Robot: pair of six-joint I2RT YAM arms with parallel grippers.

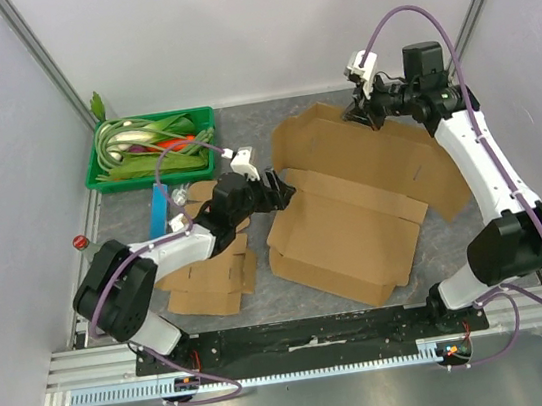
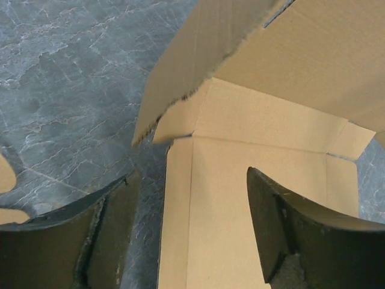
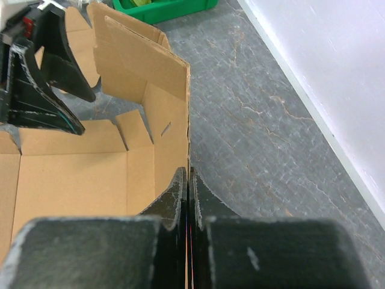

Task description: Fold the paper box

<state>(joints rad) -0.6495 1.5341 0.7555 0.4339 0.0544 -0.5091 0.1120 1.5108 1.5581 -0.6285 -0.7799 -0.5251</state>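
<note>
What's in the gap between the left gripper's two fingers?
In the left wrist view, the side flap of the paper box and a strip of grey table lie there.

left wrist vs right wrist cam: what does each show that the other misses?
Left wrist only: a close-up of the paper box corner fold, with the open left gripper straddling its side edge. Right wrist only: the right gripper shut on an upright box wall, the green bin, the white wall. Both: the left gripper, the box's inside, the grey table.
</note>
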